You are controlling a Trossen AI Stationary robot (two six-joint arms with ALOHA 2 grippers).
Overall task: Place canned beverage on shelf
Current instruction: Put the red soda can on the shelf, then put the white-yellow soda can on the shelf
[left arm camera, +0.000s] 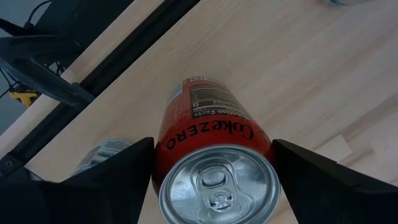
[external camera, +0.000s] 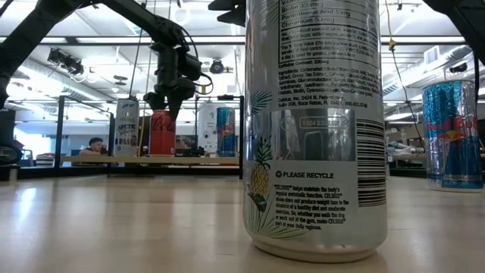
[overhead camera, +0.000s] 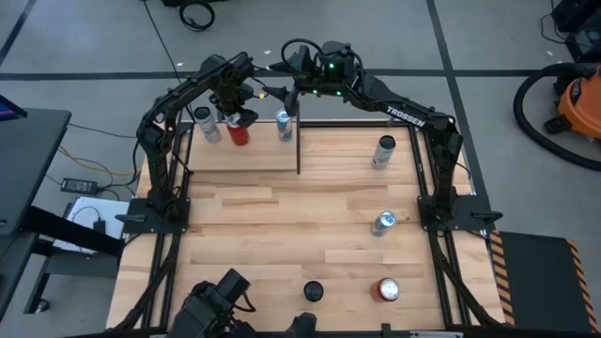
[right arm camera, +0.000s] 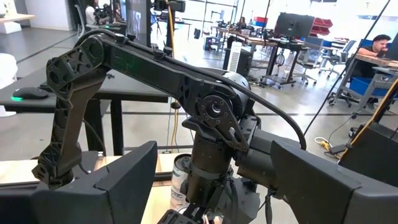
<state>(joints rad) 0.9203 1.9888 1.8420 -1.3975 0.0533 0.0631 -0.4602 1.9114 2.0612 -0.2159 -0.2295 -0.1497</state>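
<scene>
An orange shop vacuum (overhead camera: 571,101) stands on the floor beside the table (overhead camera: 282,253).

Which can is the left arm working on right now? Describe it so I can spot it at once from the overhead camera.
Find the shelf, the pale board at the table's far left corner. Three cans stand along its back edge; the left tool sits open around the middle one, the red Coke Zero can. Its neighbours are a silver can and a blue can, so it is the only red one there.

Left arm reaches to the upper centre-left of the high view, left gripper (overhead camera: 240,120) pointing down with jaws spread, while the right arm arches across the top, right gripper (overhead camera: 293,68) open, idle.
</scene>
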